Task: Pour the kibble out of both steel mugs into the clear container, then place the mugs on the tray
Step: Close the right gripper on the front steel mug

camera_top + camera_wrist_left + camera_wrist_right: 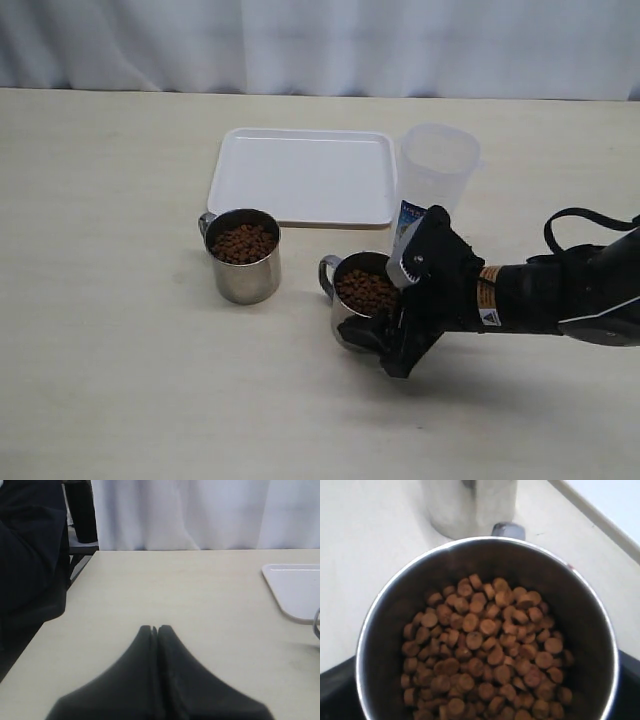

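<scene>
Two steel mugs hold brown kibble. The left mug stands free in front of the white tray. My right gripper reaches in from the right, a finger against each side of the right mug, which is low at the table with its kibble inside. The right wrist view looks straight down into this mug and its kibble, with black fingers at both sides. The clear container stands just behind the gripper. My left gripper is shut and empty over bare table.
A white curtain hangs along the table's far edge. In the left wrist view a dark chair stands beyond the table's edge and a tray corner shows. The other mug stands close beyond the gripped one.
</scene>
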{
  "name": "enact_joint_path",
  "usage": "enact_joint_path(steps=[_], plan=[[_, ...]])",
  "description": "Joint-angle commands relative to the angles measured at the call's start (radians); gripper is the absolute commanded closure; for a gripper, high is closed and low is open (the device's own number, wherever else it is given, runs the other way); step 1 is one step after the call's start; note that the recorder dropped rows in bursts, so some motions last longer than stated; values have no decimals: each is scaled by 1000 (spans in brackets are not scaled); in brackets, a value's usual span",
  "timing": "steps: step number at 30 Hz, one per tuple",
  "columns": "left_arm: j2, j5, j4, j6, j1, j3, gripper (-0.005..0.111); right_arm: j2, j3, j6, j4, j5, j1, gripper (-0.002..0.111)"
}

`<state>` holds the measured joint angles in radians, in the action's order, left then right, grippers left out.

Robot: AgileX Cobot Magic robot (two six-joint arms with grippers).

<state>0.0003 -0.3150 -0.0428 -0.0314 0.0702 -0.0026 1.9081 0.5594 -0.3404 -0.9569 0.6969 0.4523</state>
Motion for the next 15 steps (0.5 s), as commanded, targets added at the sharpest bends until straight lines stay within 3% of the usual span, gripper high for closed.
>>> enact_joint_path(steps=[1, 15], plan=[[0, 6, 1, 3, -1, 3, 107, 16, 4, 3, 58, -13, -2, 104], [0, 6, 1, 3, -1, 3, 107, -106, -40, -44, 28, 9, 4, 104]])
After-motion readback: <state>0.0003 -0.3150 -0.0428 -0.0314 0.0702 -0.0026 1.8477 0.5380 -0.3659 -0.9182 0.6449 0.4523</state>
